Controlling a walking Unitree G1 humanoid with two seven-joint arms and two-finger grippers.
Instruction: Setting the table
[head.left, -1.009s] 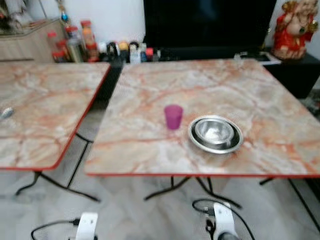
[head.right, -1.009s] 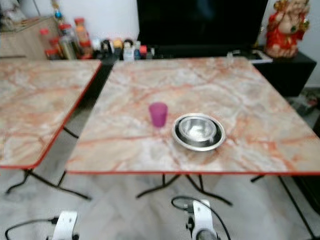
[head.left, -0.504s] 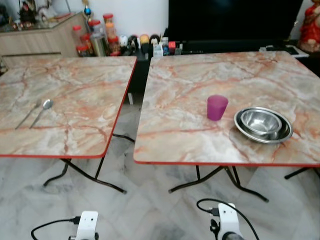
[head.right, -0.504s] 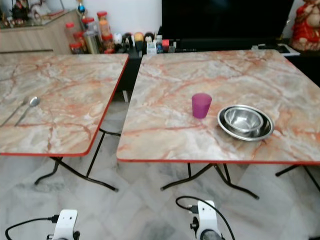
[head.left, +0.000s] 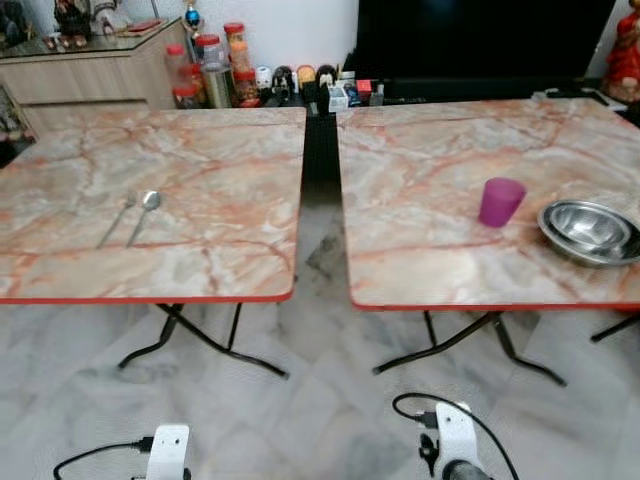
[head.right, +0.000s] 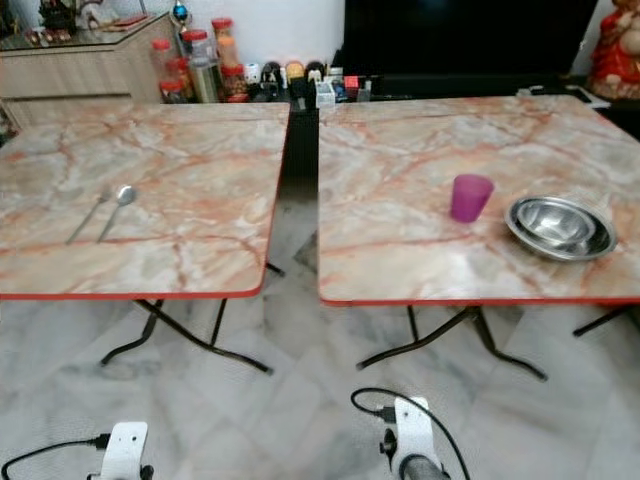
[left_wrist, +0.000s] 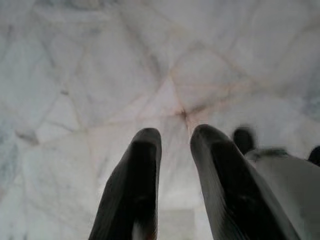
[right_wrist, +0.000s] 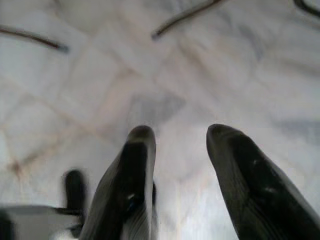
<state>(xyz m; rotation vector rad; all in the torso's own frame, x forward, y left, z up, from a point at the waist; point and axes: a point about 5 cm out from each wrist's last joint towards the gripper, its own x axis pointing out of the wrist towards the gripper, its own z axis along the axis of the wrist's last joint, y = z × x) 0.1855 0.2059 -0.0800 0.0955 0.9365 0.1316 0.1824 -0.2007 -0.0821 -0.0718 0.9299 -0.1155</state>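
You've got both arms hanging idle over the floor: left gripper (left_wrist: 175, 145) fingers slightly apart, right gripper (right_wrist: 175, 145) spread wider, nothing held. Spoon (head.left: 140, 212) & fork (head.left: 116, 219) sit on the other table, well left of the purple cup (head.left: 500, 200); steel bowl (head.left: 592, 229) just right of cup, so cutlery prob needs fetching.

Steel bowl (head.left: 592, 230) clipped by the picture's edge.

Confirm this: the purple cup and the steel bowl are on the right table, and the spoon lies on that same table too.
Not quite. The purple cup and steel bowl do stand on the right table, but the spoon lies on the left table, across the gap, as the left eye view shows.
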